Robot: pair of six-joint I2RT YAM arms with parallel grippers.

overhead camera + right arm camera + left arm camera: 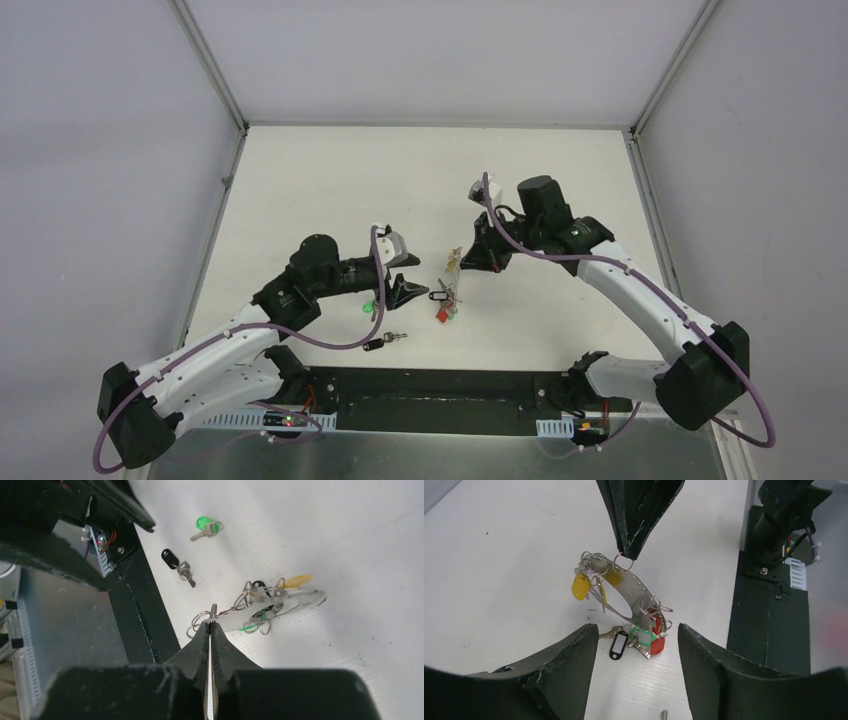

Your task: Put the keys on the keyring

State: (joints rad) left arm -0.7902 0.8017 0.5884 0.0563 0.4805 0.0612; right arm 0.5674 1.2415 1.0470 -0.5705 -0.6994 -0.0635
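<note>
The keyring (624,587), a grey metal loop strung with small split rings, hangs tilted above the table. My right gripper (626,555) is shut on one of its top rings (212,616). Yellow (580,586), red (657,645) and green (641,636) caps and a black tag (618,645) dangle from it above the table. My left gripper (636,647) stands open just short of the low end, with nothing between its fingers. The green-capped key (202,522) and the black-capped key (170,558) lie loose near the left arm, as the top view shows: green key (370,307), black key (378,343).
A black mounting plate (430,385) runs along the table's near edge between the arm bases. A metal frame (215,215) borders the white table (330,180) at the left, back and right.
</note>
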